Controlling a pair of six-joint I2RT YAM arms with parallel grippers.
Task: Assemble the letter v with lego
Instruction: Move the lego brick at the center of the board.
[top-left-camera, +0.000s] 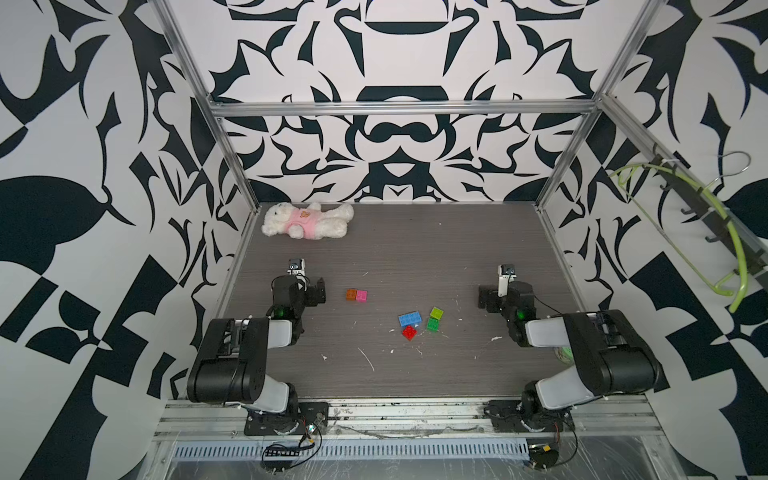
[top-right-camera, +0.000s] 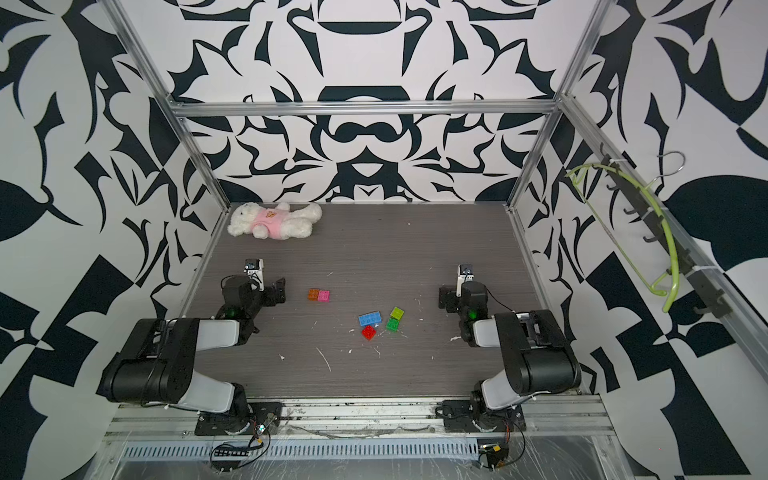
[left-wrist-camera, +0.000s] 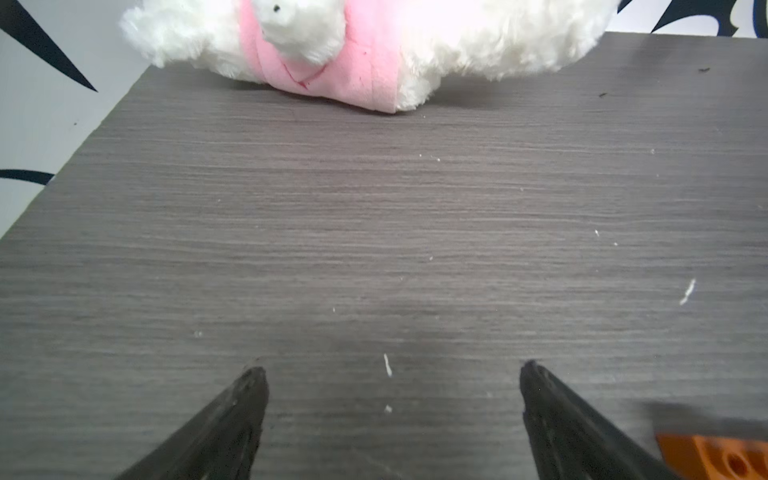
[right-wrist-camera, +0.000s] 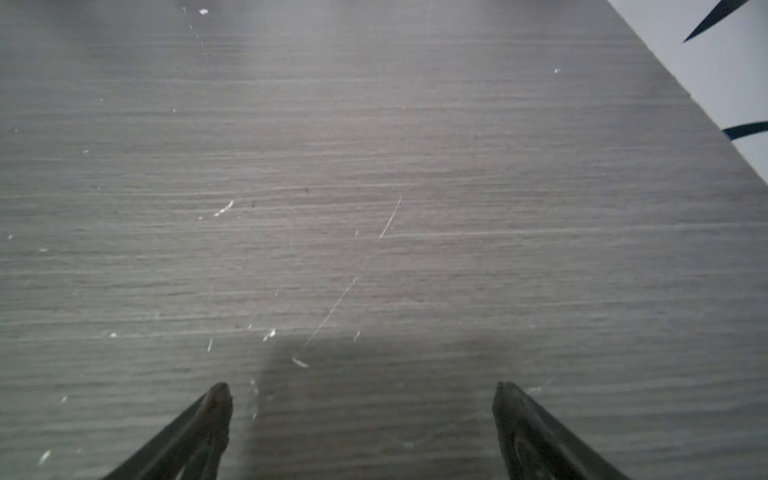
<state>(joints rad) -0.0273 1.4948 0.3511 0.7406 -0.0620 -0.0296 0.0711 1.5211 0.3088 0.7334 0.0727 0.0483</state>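
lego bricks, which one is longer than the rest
The blue studded plastic brick beside the red square brick: it alone is oblong; the others are square.

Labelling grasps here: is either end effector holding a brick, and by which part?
Nothing is held: the left end effector and right end effector are open and empty.

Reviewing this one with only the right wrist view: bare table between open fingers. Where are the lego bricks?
Observer: Four lie clustered in the middle of the table: blue brick, red brick, lime-green brick, green brick.
Operator: Any others?
Observer: An orange brick and a pink brick sit side by side, nearer the left gripper.
Operator: Is it holding anything?
Observer: No; its fingers stand open, facing a white plush bear.
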